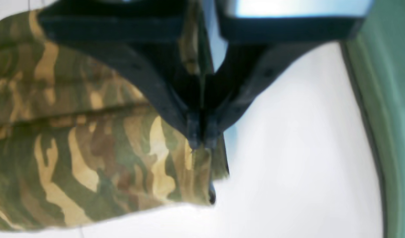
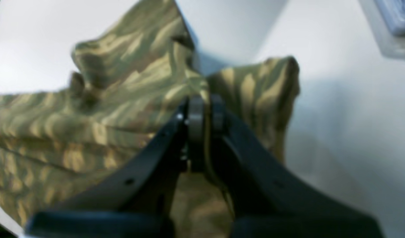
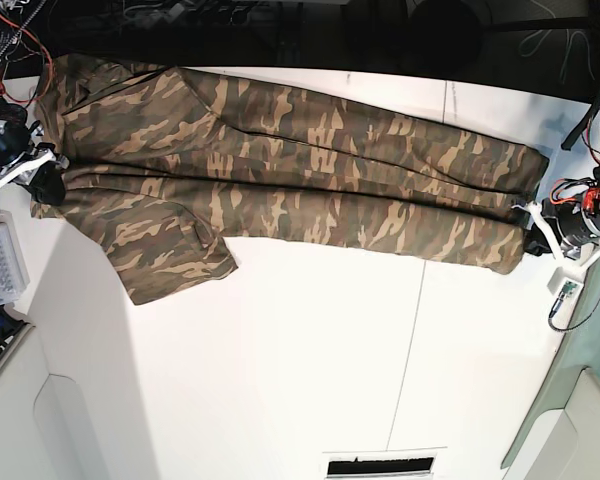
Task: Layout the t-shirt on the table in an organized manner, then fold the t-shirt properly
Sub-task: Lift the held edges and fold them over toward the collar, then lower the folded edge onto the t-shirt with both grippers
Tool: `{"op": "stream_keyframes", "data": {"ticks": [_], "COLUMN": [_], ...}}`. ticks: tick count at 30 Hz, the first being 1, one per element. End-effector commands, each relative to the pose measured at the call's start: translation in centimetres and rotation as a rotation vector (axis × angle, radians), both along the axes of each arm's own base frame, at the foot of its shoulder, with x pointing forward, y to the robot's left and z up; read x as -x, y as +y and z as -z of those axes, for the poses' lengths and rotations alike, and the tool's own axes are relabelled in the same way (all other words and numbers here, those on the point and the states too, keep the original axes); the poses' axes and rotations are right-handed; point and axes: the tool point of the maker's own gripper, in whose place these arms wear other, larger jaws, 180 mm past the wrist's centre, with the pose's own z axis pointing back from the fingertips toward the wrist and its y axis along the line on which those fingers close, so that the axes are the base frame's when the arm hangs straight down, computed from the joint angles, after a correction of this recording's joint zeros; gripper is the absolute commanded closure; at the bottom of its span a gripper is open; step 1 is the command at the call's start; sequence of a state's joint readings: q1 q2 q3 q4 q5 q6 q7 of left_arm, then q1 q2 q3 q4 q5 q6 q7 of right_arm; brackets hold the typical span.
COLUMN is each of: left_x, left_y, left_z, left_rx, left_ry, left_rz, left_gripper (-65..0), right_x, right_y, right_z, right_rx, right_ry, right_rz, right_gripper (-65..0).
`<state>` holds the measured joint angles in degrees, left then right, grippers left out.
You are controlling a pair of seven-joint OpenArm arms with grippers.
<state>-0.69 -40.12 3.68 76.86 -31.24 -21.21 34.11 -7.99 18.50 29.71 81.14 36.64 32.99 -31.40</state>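
The camouflage t-shirt lies folded lengthwise and stretched in a long band across the far part of the white table, with one sleeve spread toward the front. My right gripper is shut on the shirt's left end; in the right wrist view its closed tips pinch bunched fabric above the table. My left gripper is shut on the right end; in the left wrist view its tips clamp the shirt's corner over the table.
A small clear plastic box stands at the table's left edge and shows in the right wrist view. A thin dark seam crosses the tabletop. A vent slot is at the front. A green surface borders the right edge.
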Motion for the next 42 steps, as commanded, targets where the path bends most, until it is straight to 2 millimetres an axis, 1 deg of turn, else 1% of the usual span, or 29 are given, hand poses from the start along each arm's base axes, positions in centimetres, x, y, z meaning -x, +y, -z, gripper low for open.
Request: {"op": "stream_keyframes", "data": {"ticks": [1,2,4,5,6,8,9,12,16,18,21,22,25,28,32,37,39,42], "left_x": [-1.3,-1.2,-1.1,-1.2,-1.2,-0.8,-0.5,-0.2,-0.3,-0.3,-0.3,-0.3,-0.4,-0.4,-0.6,-0.6,-0.6,-0.6], "left_y": [0.7,0.6,0.3,0.2,0.2,0.4,0.5,0.3,-0.1,-0.1,0.0,-0.1,-0.1,-0.1,-0.2,-0.2,-0.2,-0.2], "left_z": [-1.7,-1.5,-1.3,-1.3,-1.3,-1.0,-0.8,-0.5,-0.6,-0.6,-0.6,-0.6,-0.6,-0.6,-0.7,-0.7,-0.7,-0.7], "left_rx": [-0.018,-0.019,-0.015,-0.013,-0.013,-0.021,-0.027,-0.026,-0.014,-0.014,-0.015,-0.014,-0.013,-0.011,-0.007,-0.007,-0.007,-0.007], "left_ry": [-0.057,-0.054,-0.05,-0.051,-0.05,-0.021,0.002,0.021,0.015,0.015,0.015,0.014,0.011,0.006,-0.004,-0.003,-0.003,-0.004], "left_rz": [-0.003,-0.002,-0.002,-0.002,-0.002,-0.006,-0.009,0.004,0.017,0.018,0.018,0.018,0.019,0.019,0.02,0.02,0.02,0.02], "left_gripper": [0.0,0.0,-0.9,-4.5,-8.4,-14.3,-15.8,-16.2,-16.2,-16.2,-16.2,-16.2,-16.2,-16.2,-16.2,-16.2,-16.2,-16.2], "right_x": [-1.1,-1.2,-1.6,-1.8,-2.1,-2.6,-2.8,-4.1,-6.7,-7.8,-9.3,-9.7,-10.3,-10.1,-9.5,-9.6,-9.6,-9.6], "right_y": [-0.9,-1.0,-1.1,-1.3,-1.4,-1.8,-2.0,-2.5,-3.9,-4.3,-4.7,-4.7,-4.3,-3.7,-2.7,-0.3,0.1,0.1], "right_z": [-1.7,-1.8,-2.3,-2.7,-3.1,-3.7,-3.9,-4.4,-4.6,-4.1,-2.4,-1.8,0.3,2.4,4.4,5.1,5.3,5.2], "right_rx": [0.005,0.003,0.001,0.001,0.0,0.0,0.006,0.05,0.075,0.049,-0.014,-0.036,-0.096,-0.133,-0.144,-0.132,-0.127,-0.127], "right_ry": [-0.069,-0.08,-0.112,-0.135,-0.159,-0.195,-0.201,-0.208,-0.209,-0.199,-0.16,-0.145,-0.09,-0.035,-0.001,0.017,0.022,0.019], "right_rz": [0.014,0.021,0.032,0.041,0.051,0.077,0.086,0.101,0.17,0.192,0.231,0.243,0.262,0.273,0.266,0.18,0.164,0.163], "right_gripper": [0.0,0.0,-12.8,-17.9,-20.8,-21.7,-21.7,-21.7,-21.8,-25.1,-33.6,-35.3,-35.7,-35.7,-35.7,-35.7,-35.7,-35.6]}}
